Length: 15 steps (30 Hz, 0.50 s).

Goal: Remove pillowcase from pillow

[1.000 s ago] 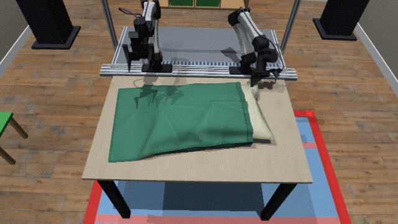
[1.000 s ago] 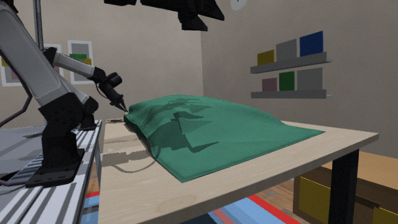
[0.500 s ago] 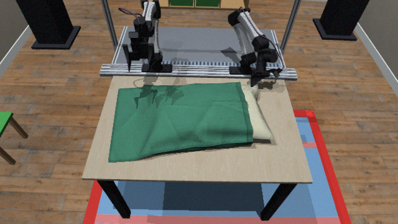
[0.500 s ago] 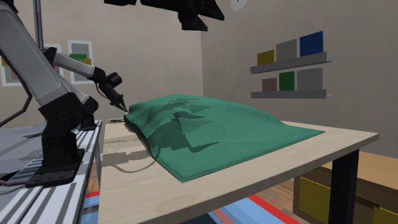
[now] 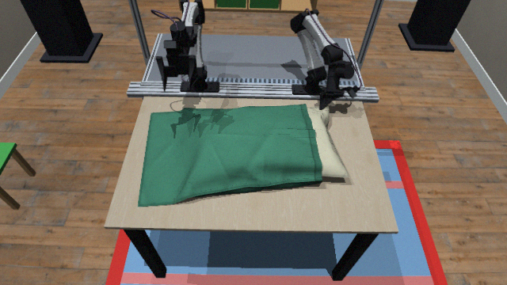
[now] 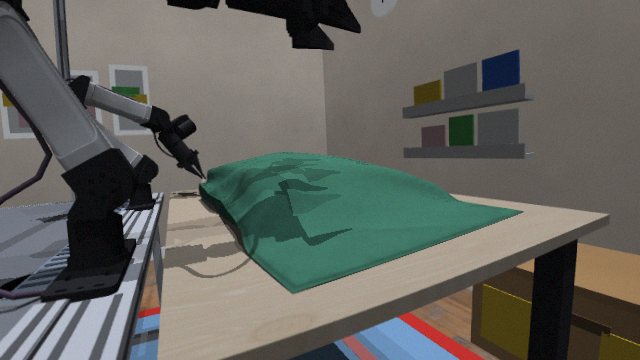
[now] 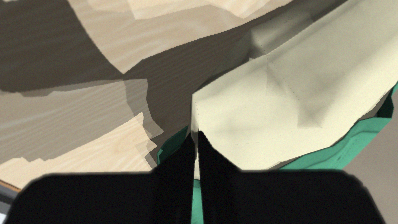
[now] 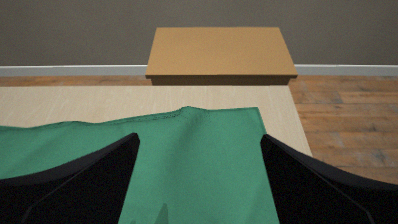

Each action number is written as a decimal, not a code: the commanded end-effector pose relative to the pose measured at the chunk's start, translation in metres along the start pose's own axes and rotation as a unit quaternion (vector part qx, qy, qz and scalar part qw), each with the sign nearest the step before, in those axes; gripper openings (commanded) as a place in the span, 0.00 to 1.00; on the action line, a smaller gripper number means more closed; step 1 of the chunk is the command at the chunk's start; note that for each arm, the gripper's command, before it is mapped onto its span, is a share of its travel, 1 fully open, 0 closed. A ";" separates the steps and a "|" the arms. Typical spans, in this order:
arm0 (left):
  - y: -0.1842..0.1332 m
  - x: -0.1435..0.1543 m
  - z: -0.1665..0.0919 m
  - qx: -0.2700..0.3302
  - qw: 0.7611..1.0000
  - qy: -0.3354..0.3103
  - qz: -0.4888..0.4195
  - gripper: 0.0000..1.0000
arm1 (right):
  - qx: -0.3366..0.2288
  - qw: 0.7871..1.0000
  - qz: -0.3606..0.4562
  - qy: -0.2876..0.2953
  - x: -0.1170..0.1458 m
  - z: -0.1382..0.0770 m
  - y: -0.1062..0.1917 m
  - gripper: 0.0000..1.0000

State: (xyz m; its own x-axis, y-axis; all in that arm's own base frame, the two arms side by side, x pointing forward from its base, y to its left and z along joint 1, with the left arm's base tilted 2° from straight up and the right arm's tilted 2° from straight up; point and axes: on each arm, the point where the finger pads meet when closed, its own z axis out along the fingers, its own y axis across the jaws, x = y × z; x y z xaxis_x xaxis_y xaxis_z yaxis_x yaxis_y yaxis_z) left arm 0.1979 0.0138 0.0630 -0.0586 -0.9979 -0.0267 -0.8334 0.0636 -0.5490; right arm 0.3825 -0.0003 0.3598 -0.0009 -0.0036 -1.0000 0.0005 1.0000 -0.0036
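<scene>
Counter [image 5: 245, 215] [image 6: 550, 217] [image 7: 110, 145] [image 8: 50, 100]: pale wood, black legs, partly over a blue-and-red mat [image 5: 412, 241] [image 6: 382, 335] on a plank floor [image 5: 71, 150] [image 8: 345, 110]. Metal rail [image 5: 253, 92] along its arm-side edge.

Left hand [image 5: 322, 108] [image 6: 202, 176] [image 7: 195, 134]: near the left arm's arm-side corner, pinching the pillow's corner. Right hand [image 5: 180, 85] [image 6: 346, 40] [image 8: 201, 137]: raised, fingers spread.

Pillowcase [image 5: 230, 150] [image 6: 360, 200] [image 7: 327, 154] [image 8: 190, 165]: green, creased, lengthwise on the counter, closed end flat. Pillow [image 5: 332, 156] [image 7: 300, 95]: cream, mostly inside, one end protruding toward the left arm's side edge.
</scene>
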 end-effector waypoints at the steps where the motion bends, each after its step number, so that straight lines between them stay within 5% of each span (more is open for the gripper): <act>1: -0.014 -0.003 -0.011 0.013 1.000 -0.007 0.008 0.01 | -0.009 1.000 0.001 0.006 0.002 -0.003 0.005 1.00; 15: -0.022 -0.004 -0.022 0.018 1.000 -0.011 0.008 0.01 | -0.009 1.000 0.001 0.006 0.002 -0.003 0.005 1.00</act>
State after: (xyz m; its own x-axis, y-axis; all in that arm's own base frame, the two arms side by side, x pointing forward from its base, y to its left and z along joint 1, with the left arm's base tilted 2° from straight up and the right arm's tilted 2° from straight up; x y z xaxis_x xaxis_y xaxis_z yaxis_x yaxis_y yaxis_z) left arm 0.1979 0.0134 0.0748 -0.0591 -0.9979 -0.0257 -0.8349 0.0635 -0.5467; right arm 0.3825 -0.0003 0.3598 -0.0009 -0.0036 -1.0000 0.0005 1.0000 -0.0036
